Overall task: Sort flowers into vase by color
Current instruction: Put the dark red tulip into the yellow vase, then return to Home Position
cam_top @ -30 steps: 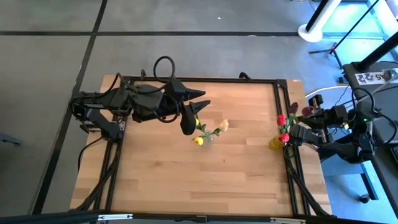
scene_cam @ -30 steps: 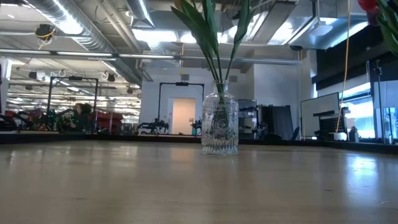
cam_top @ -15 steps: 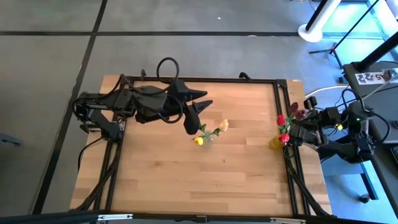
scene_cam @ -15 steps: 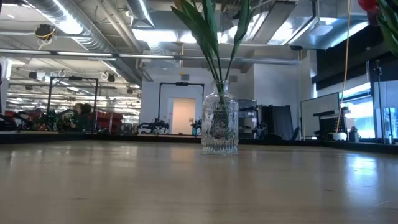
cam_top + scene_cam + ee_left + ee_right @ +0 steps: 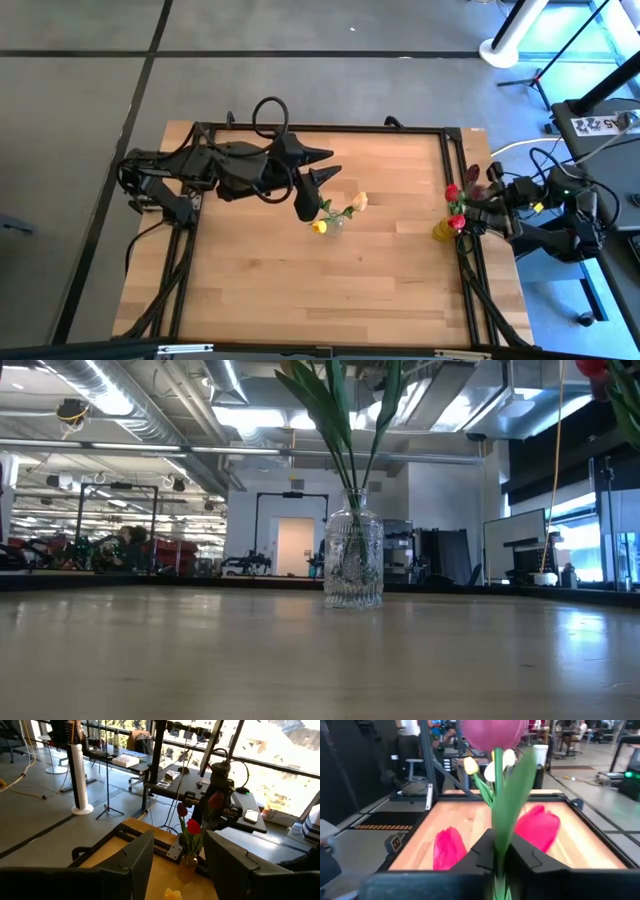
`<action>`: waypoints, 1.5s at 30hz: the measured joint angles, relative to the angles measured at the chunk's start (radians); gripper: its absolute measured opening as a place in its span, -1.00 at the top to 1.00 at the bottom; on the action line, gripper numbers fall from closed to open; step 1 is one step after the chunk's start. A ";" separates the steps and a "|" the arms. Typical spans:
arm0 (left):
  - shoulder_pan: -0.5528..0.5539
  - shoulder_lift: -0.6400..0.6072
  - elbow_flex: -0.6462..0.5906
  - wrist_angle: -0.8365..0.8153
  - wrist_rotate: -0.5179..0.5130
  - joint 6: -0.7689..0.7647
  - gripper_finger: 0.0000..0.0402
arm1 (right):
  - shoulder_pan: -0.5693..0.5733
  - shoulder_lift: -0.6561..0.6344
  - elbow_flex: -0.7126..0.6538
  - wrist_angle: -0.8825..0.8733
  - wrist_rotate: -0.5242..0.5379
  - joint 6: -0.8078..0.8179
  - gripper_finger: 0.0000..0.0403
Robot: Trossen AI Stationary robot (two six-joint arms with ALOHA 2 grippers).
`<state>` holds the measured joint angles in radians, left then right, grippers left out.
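In the right wrist view my right gripper (image 5: 498, 854) is shut on the green stem of a dark maroon tulip (image 5: 492, 732). From above, it (image 5: 483, 196) is at the table's right edge beside a yellow vase (image 5: 443, 232) that holds two red tulips (image 5: 453, 192) and another maroon one. A clear glass vase (image 5: 336, 224) stands mid-table and holds two yellow tulips (image 5: 319, 227) and two peach tulips (image 5: 359, 201). Their stems stick into it (image 5: 353, 560). My left gripper (image 5: 305, 198) is open, just left of the clear vase and above it. My right gripper pinches the maroon tulip's stem (image 5: 498, 840) between its two fingers, which point toward the table's left. A green leaf (image 5: 512, 795) rises beside the stem and the head stands beyond the fingertips. The tulip has been lowered at the yellow vase; its lower stem is hidden by the gripper.
A black frame (image 5: 452, 150) runs along the table's far and side edges, and cables lie by both arm bases. Bare wood spreads across the near half of the table (image 5: 320, 290). The room beyond holds stands, desks and a distant person (image 5: 130, 540).
My right gripper has carried the maroon tulip a little toward the table's left, nearer the yellow vase. My left arm has shifted slightly over the clear vase's left side. The vases and the flowers in them have stayed where they were.
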<state>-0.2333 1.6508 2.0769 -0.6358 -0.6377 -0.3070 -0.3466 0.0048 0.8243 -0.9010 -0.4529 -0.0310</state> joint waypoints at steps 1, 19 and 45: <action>0.000 0.000 0.000 -0.004 0.000 0.000 0.16 | 0.000 0.001 0.012 -0.019 0.011 -0.002 0.82; -0.014 -0.023 0.000 -0.065 -0.002 -0.001 0.16 | -0.001 0.168 0.312 -0.553 0.194 -0.002 0.01; 0.025 -0.496 -0.585 -0.016 0.056 -0.101 0.16 | 0.000 0.325 0.490 -0.173 0.655 0.180 -0.23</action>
<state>-0.2083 1.1553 1.4920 -0.6515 -0.5817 -0.4078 -0.3462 0.3300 1.3141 -1.0743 0.2017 0.1487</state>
